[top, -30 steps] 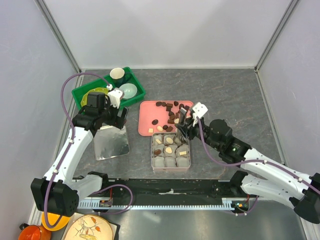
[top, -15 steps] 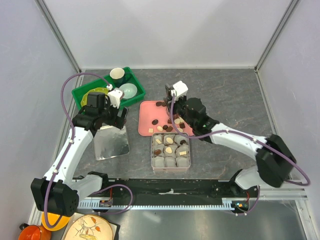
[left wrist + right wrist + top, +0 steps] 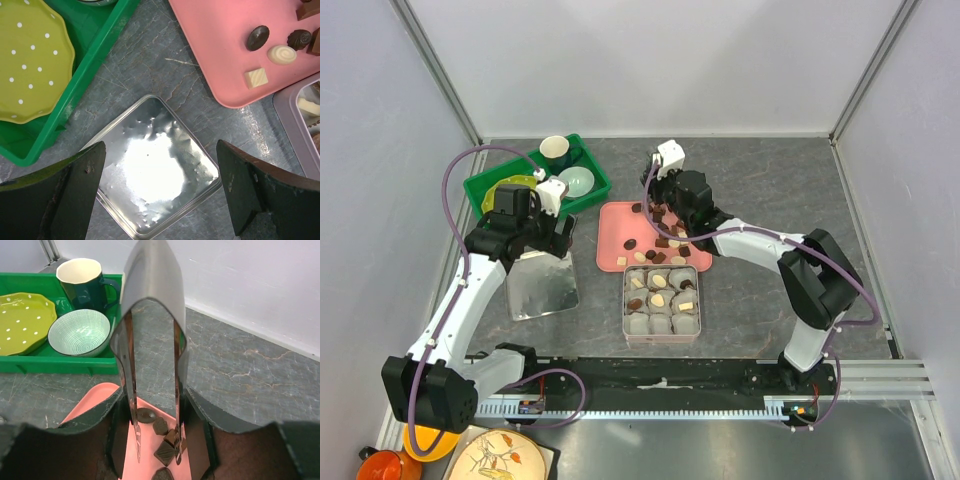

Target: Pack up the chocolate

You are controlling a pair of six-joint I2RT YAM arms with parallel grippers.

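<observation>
The chocolate [image 3: 666, 228], dark and cream-white pieces, lies scattered on a pink tray [image 3: 620, 250]. More pieces sit in grey paper cups in an open square tin [image 3: 661, 300]. My right gripper [image 3: 664, 200] is shut on metal tongs [image 3: 152, 315]. The tong tips are apart and straddle dark pieces [image 3: 165, 452] at the far edge of the tray [image 3: 95, 402]; nothing is between them. My left gripper [image 3: 160, 195] is open and empty, hovering over the tin's shiny lid [image 3: 155, 175]. Several pieces [image 3: 257, 37] show on the pink tray in the left wrist view.
A green bin [image 3: 535, 180] at the back left holds a yellow dotted plate [image 3: 22, 322], a striped bowl [image 3: 80, 332] and a dark mug [image 3: 82, 282]. The lid [image 3: 542, 285] lies left of the tin. White walls enclose the table.
My right arm has swung from over the tin back and to the left, to the far side of the pink tray, still holding the tongs. The left arm has not moved.
</observation>
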